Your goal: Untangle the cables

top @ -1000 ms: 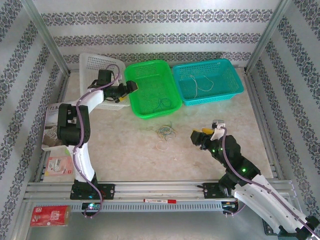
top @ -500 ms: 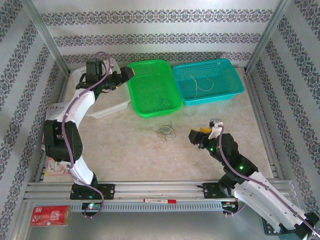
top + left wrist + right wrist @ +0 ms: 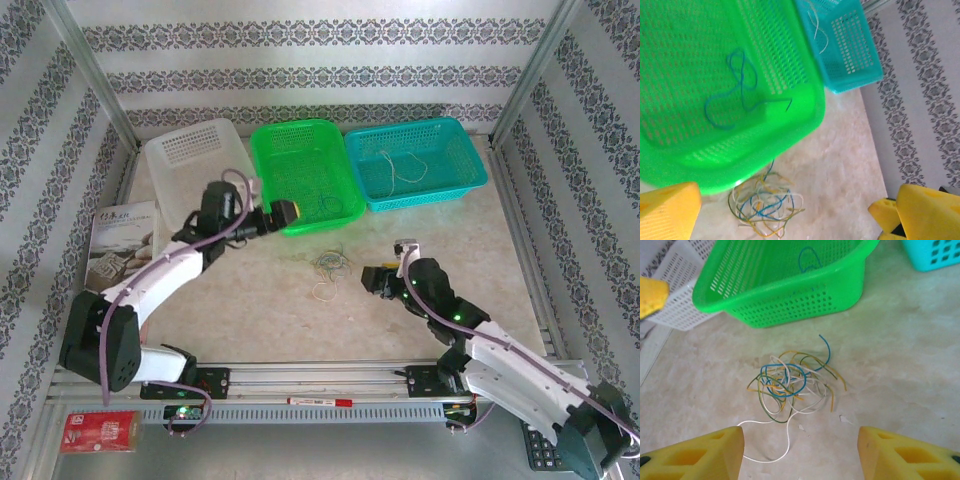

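Three baskets are sitting along the table's [image 3: 250,295] far side: white basket [image 3: 190,135] left, green basket [image 3: 295,170] middle, teal basket [image 3: 450,160] right. Left gripper [image 3: 285,213] is hovering at the green basket's near edge, jaws gaping wide, empty. Right gripper [image 3: 372,278] is hanging right of the cable tangle [image 3: 790,381], jaws apart, gripping nothing. The tangle is lying on the table just near of the green basket. A blue cable [image 3: 740,82] is lying inside the green basket, a whitish cable [image 3: 393,168] inside the teal one.

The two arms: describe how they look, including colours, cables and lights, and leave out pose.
The left arm and right arm both have white shells and black joints, with a purple cable running along each. The left end effector and right end effector are dark with blocky yellow fingers. Small green lights glow on the right arm.
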Robot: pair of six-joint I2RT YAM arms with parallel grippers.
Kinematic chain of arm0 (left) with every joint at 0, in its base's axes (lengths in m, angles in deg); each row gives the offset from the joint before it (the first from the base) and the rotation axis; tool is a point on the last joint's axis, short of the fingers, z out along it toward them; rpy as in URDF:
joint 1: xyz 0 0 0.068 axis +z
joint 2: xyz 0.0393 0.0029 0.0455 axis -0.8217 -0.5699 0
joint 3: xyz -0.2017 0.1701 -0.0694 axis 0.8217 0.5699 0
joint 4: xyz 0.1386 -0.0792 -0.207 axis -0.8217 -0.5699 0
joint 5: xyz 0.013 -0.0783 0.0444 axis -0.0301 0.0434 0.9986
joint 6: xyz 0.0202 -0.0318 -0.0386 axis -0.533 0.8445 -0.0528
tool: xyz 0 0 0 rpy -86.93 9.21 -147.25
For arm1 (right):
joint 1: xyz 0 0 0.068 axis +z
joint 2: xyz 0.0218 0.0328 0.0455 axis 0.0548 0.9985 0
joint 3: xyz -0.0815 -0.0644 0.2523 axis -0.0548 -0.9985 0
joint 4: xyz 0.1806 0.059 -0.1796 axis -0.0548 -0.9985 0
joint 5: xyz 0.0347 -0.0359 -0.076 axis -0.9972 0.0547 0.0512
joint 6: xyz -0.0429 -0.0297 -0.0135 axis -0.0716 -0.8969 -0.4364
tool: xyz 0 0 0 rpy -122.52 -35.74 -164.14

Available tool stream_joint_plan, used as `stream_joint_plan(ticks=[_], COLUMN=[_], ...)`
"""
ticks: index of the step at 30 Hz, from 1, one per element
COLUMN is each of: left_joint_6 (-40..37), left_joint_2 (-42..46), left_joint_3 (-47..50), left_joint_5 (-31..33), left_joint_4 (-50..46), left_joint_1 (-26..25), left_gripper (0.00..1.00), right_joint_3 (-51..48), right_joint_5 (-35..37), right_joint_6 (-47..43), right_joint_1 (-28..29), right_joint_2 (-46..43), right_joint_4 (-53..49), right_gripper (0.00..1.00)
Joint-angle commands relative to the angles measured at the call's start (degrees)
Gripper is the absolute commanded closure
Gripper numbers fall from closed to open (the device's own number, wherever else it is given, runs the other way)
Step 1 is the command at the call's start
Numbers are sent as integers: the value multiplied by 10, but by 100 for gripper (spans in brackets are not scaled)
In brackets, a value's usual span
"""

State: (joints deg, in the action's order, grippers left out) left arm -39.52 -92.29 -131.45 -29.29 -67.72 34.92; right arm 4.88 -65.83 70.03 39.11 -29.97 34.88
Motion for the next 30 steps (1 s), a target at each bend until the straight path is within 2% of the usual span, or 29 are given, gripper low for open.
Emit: stream_joint_plan(ticks=[1,6,10,14,16,19,25,30], left_joint_6=[54,116,122,64,25,-15,-26,-33], left_joint_2=[12,-4,-6,33,53,69,26,-1], left_joint_3=[58,134,139,102,64,31,-21,-22], left_joint_5=[65,110,115,171,234,292,241,210], left_joint_4=[102,211,216,117,25,-30,-64,-42], left_joint_1=[-50,-90,-94,-94,-89,-63,30,56], left_gripper=[0,0,0,0,0,0,0,0], right_joint_3=[2,36,65,75,74,67,46,42], right_joint_5=[-41,-85,-115,-108,-101,-93,-82,-81], right_joint_6=[-1,-10,-19,-20,-21,-20,-19,-20], right_joint_1=[-6,-7,-7,-8,-11,-15,-32,-42], right_joint_2=[51,163,245,279,277,255,190,160], right_joint_4=[80,141,168,184,185,181,153,138], right_gripper=[39,41,43,44,44,43,39,37])
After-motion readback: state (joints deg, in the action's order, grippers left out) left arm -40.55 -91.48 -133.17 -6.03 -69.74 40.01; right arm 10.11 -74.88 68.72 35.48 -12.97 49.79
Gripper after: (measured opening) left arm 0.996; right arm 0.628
